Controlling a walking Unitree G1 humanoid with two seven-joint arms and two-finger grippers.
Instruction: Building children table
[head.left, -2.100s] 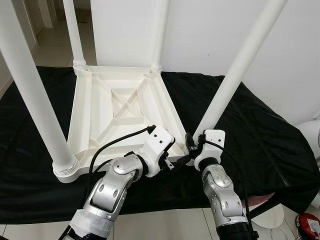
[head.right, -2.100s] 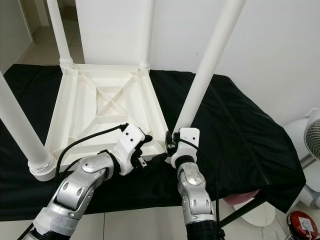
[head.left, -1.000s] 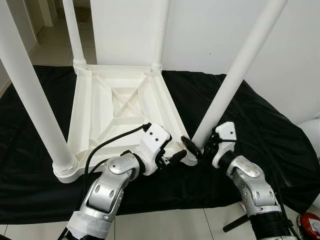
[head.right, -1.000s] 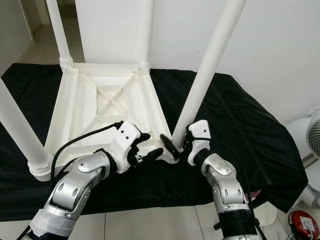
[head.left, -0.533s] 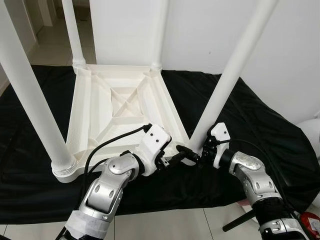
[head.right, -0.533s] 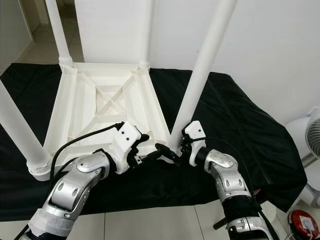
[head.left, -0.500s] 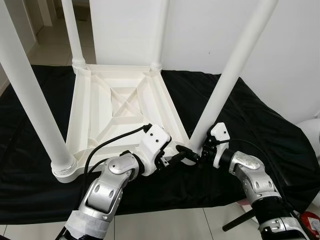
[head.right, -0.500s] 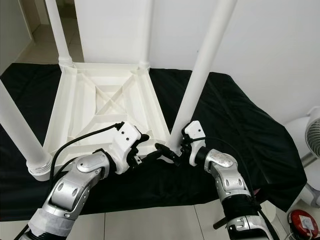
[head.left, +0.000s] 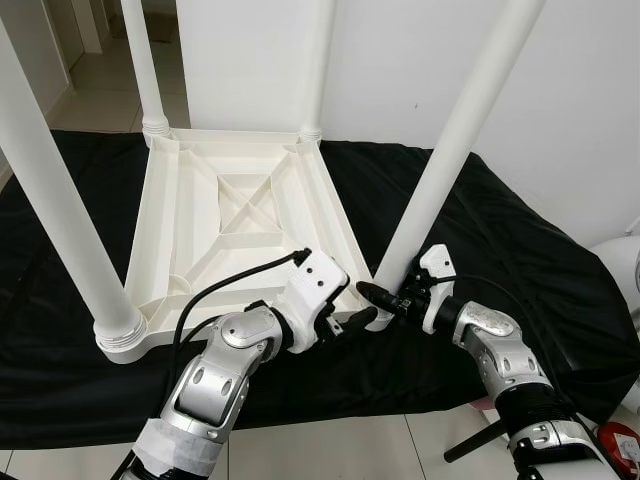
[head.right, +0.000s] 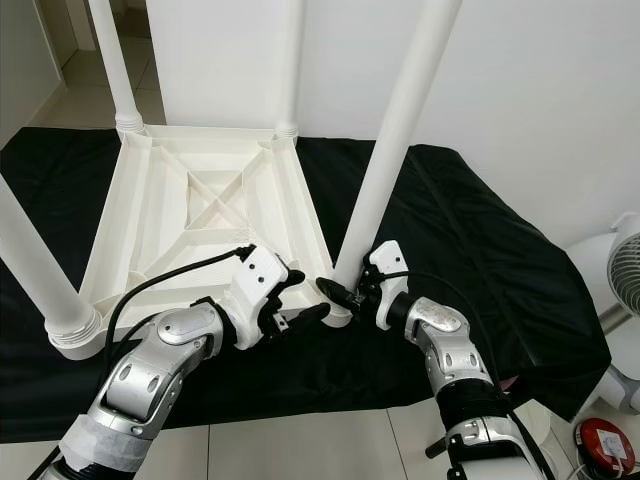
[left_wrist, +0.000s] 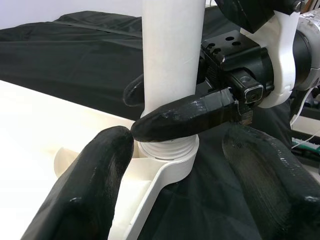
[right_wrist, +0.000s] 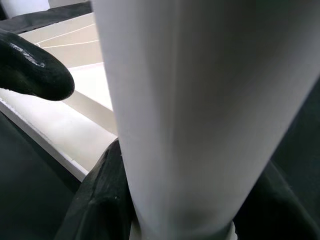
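The white plastic children's table (head.left: 235, 215) lies upside down on a black cloth, with its legs pointing up. My right gripper (head.left: 385, 295) is shut around the base of the near right leg (head.left: 450, 160), one finger in front (left_wrist: 185, 117) and one behind. That leg (right_wrist: 200, 100) stands between its fingers (right_wrist: 102, 200) in the right wrist view. My left gripper (head.left: 352, 312) is open at the same table corner. Its fingers (left_wrist: 85, 200) stand either side of the threaded socket (left_wrist: 167, 152) without touching the leg.
The black cloth (head.left: 520, 260) covers a low platform that ends just before my arms, with tiled floor below. A white fan (head.right: 625, 270) and a red object (head.right: 610, 445) stand at the right. The near left leg (head.left: 60, 200) rises close to my left arm.
My right arm has swung out to the right, and its gripper has come round and closed on the near right leg's base. My left gripper stays at the corner.
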